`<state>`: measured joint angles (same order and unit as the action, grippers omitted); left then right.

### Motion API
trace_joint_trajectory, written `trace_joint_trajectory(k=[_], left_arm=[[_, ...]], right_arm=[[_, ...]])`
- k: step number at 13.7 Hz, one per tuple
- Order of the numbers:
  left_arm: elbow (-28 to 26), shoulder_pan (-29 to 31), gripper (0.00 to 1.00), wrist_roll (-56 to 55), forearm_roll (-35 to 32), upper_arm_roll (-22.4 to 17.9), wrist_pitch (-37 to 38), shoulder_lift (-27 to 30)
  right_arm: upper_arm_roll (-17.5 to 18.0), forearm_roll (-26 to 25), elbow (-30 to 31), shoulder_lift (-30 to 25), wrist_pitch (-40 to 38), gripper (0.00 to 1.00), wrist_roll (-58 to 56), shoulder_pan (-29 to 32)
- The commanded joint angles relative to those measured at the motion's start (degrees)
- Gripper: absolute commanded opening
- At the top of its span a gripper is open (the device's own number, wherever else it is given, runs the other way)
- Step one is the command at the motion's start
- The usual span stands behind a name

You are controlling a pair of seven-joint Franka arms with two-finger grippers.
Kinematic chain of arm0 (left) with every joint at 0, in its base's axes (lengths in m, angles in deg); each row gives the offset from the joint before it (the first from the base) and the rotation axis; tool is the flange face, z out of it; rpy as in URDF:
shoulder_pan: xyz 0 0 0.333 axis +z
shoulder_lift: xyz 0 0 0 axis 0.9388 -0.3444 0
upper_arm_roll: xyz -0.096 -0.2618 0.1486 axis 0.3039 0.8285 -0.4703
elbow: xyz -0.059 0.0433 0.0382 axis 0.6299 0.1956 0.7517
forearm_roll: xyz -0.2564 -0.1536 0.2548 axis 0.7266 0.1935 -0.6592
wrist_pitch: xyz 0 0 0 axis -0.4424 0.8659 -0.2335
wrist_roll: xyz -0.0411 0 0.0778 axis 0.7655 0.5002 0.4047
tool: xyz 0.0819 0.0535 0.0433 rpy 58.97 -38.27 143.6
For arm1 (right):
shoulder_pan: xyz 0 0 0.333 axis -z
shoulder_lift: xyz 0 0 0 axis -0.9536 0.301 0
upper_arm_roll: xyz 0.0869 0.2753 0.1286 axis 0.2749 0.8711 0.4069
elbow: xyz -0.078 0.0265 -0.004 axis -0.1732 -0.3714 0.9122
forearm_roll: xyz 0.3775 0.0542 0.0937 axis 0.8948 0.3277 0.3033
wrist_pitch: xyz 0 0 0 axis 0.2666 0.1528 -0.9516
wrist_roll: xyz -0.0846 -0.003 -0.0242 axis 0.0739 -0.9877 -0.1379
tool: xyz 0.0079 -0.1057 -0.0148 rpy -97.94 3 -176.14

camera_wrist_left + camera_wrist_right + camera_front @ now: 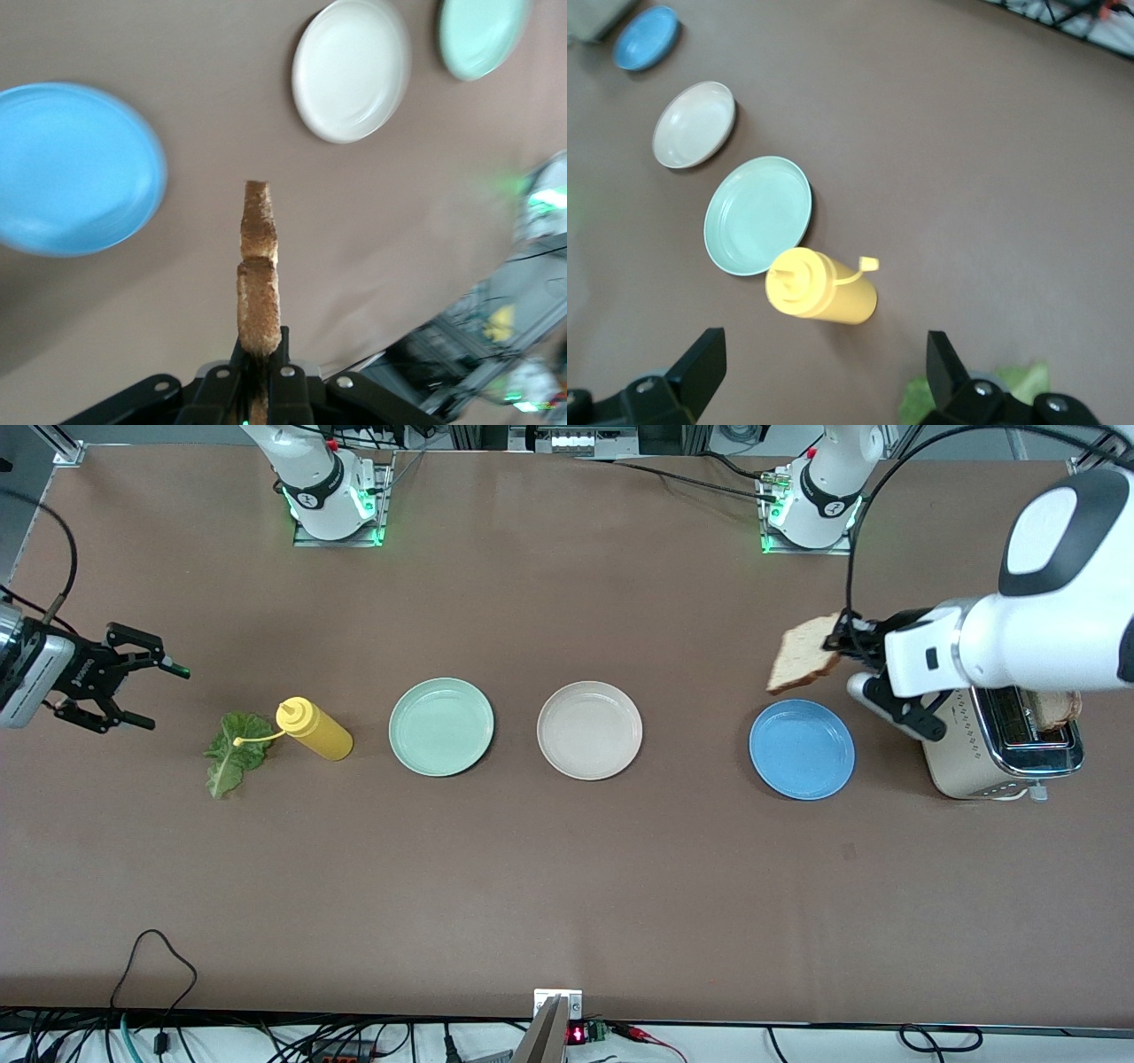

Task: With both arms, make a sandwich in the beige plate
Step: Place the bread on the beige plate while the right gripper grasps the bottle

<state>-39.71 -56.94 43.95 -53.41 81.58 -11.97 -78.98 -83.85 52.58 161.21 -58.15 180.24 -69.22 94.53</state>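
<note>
A: What does the front view show?
B: The left gripper [842,640] squeezes a slice of bread [804,654]. It holds it in the air, near the toaster [1001,748]. Another slice [1054,709] sits in the toaster. The beige plate [589,730] is bare. It lies on the bench [567,886] between the mint green plate [441,726] and the blue plate [802,749]. The right gripper [142,691] hangs wide open near the lettuce leaf [236,752]. The leaf lies beside the yellow bottle [314,729].

A: And the left wrist view?
B: The fingers [285,385] pinch the bread [258,270] by its edge. The beige plate [352,70] lies between the blue plate [75,168] and the mint green plate [483,34].

A: And the right wrist view?
B: The fingers [698,370] stand wide apart, holding nothing. The yellow bottle [819,286] is beside the mint green plate [758,214]. A bit of lettuce [1014,385] peeks out. The beige plate [694,124] is one plate over from the bottle.
</note>
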Motion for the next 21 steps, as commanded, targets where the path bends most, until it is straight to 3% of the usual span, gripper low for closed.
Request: trace_joint_trajectory(k=[1,4,7,12,14,16,18,21], left_arm=[[0.9,0.4,0.01,-1.0,8.1,-0.1,-3.7,-4.7],[-1.6,-1.0,0.01,-1.2,15.1,0.0,-9.2,-7.0],[-5.6,-4.7,0.01,-1.0,19.4,0.0,-17.7,-7.6],[-7.3,-9.7,0.0,5.7,25.3,0.2,-28.5,-14.2],[-10.3,-10.2,0.0,10.9,27.2,0.4,-32.7,-16.0],[-13.9,-10.8,0.0,18.4,33.9,0.4,-37.6,-17.3],[-15.1,-12.0,0.0,24.5,41.3,0.3,-38.6,-19.8],[-16.4,-13.2,0.0,30.3,44.1,0.4,-42.6,-22.8]], right_arm=[[0.9,8.2,-0.4,6.5,-1.2,1.0,-15.0,3.5],[0.9,15.7,-0.4,13.9,-5.2,1.0,-28.7,5.0],[0.9,20.0,-0.8,19.9,-9.2,1.0,-38.9,5.5],[0.9,24.3,-1.2,28.6,-11.8,1.0,-54.0,6.1],[1.4,25.2,-3.1,32.7,-13.4,1.0,-60.4,6.0],[1.4,27.0,-4.6,36.3,-15.5,1.0,-64.5,5.7],[1.7,27.0,-5.4,38.2,-15.9,1.0,-66.9,5.5],[2.8,28.5,-5.5,39.1,-15.8,1.0,-68.7,5.2]])
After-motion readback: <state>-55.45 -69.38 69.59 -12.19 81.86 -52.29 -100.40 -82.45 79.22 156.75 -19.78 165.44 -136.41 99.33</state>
